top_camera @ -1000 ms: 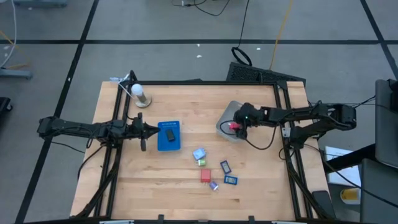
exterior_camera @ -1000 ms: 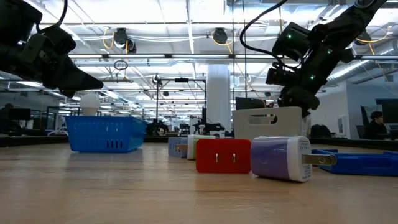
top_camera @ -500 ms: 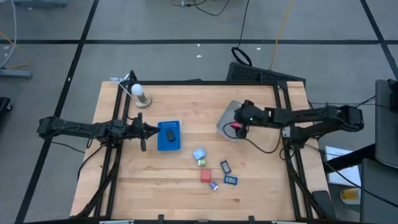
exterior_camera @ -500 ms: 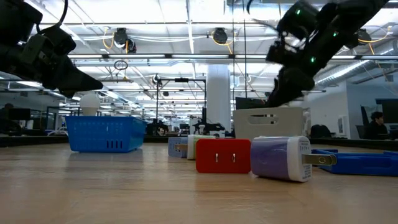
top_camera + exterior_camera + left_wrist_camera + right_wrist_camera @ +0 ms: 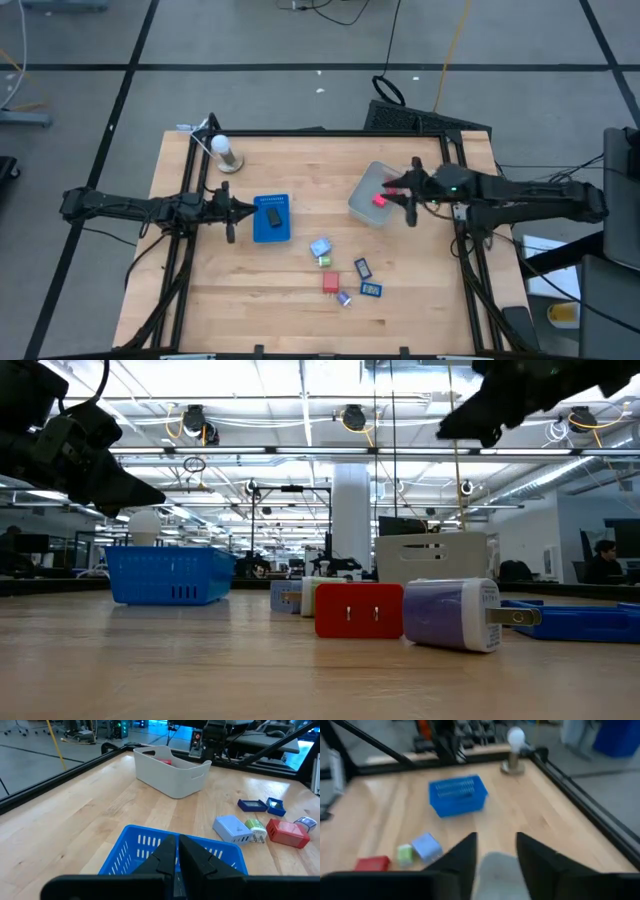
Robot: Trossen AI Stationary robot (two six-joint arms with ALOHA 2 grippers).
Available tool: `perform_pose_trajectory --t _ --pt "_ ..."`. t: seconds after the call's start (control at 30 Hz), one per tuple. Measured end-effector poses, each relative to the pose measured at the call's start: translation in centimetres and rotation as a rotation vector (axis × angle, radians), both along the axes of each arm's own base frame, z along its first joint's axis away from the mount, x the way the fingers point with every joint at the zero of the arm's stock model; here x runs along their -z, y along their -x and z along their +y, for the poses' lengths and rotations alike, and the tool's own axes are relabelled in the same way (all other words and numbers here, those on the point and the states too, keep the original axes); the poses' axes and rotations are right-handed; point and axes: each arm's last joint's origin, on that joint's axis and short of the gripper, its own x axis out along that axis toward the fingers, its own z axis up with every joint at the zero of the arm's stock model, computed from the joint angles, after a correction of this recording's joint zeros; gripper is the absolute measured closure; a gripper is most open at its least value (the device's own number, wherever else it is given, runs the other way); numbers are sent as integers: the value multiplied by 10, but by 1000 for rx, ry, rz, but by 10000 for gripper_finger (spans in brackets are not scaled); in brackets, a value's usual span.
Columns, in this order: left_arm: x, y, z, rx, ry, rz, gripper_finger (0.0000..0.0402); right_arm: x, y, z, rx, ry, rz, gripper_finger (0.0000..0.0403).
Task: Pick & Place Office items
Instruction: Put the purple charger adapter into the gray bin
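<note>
High view: right gripper (image 5: 403, 190) is seen empty, fingers apart, right of centre beside the pale grey plastic tub (image 5: 367, 204); left gripper (image 5: 243, 209) is closed.

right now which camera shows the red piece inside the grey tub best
The high view: it looks straight down on the red piece lying in the grey tub. The left wrist view shows only a red sliver over the rim; the low and right wrist views hide it.

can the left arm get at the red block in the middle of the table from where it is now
Probably yes. The red block lies in the open with only small pieces beside it. The left tool hangs shut beside the blue basket, which sits partly between them, so it would need to pass over or around that.
</note>
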Motion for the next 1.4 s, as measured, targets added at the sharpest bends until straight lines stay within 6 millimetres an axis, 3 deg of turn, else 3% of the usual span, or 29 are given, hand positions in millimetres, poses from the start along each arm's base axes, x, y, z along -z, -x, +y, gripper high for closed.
perform_pose_trajectory --t 0.13,0.2,0.43,0.73,1.1,1.4 --pt "0 0 0 8 2 0 380 -9 13 7 -52 1 -65 376" --pt "0 0 0 7 3 0 380 -11 18 10 -91 7 -97 395" --pt "1 0 0 7 7 14 380 -6 36 13 -109 3 -217 377" --pt "2 0 0 5 14 16 380 14 58 14 -107 -9 -296 392" --pt "2 0 0 4 15 17 380 54 70 15 -105 -26 -332 402" --pt "2 0 0 3 21 16 380 73 77 15 -104 -40 -382 402"
